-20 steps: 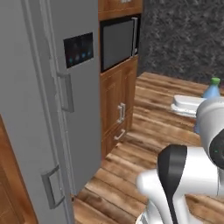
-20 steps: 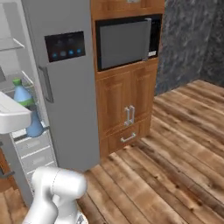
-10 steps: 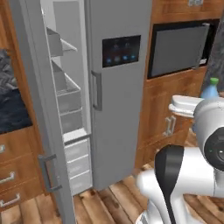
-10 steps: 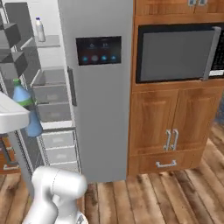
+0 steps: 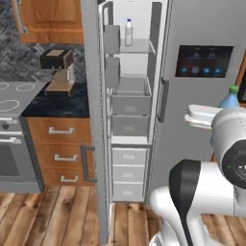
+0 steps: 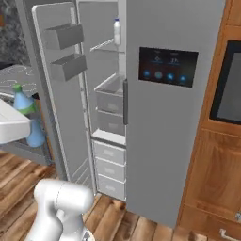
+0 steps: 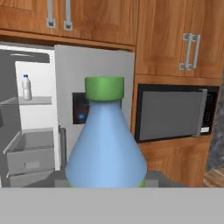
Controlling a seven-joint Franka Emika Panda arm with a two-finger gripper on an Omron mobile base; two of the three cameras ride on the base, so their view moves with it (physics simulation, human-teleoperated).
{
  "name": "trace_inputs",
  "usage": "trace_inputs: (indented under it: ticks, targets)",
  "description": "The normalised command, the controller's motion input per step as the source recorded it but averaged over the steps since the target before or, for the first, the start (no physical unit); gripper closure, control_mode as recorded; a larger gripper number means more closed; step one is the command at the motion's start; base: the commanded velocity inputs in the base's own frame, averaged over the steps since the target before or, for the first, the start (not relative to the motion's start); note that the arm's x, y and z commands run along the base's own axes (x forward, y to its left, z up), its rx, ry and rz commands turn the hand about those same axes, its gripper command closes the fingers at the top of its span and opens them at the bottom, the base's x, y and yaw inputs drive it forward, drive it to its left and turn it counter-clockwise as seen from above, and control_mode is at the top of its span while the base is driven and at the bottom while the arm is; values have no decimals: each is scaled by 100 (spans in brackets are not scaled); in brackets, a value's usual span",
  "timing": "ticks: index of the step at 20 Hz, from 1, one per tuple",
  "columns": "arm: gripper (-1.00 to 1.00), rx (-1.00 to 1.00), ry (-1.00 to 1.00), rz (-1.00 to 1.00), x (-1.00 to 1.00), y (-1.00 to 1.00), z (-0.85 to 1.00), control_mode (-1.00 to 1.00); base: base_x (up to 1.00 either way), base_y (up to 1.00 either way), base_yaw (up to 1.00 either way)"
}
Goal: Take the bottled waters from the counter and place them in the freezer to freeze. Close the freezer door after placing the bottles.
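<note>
The green-capped bottle [image 7: 106, 140] stands upright at the centre of the hand view, long axis vertical, cap up, held in the gripper [image 5: 204, 116], whose fingertips are hidden; it seems clamped on the bottle. In the left base view its cap shows at right centre. The white bottle [image 5: 129, 32] stands upright on the top shelf of the freezer [image 5: 132, 115], whose freezer door [image 6: 59, 94] is open

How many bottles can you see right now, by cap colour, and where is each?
Green cap: 1, the green bottle at the tool.
Blue cap: 1, the white bottle upright on the freezer's top shelf.
Total: 2
</note>
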Motion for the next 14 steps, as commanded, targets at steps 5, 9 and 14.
trace_inputs:
  ticks: [5,9,14]
  targets:
    - [100,0,0,0,0,0,0,100,28,-56,56]
    - [100,0,0,0,0,0,0,100,21,-26,-7]
    - [100,0,0,0,0,0,0,100,40,-38,-14]
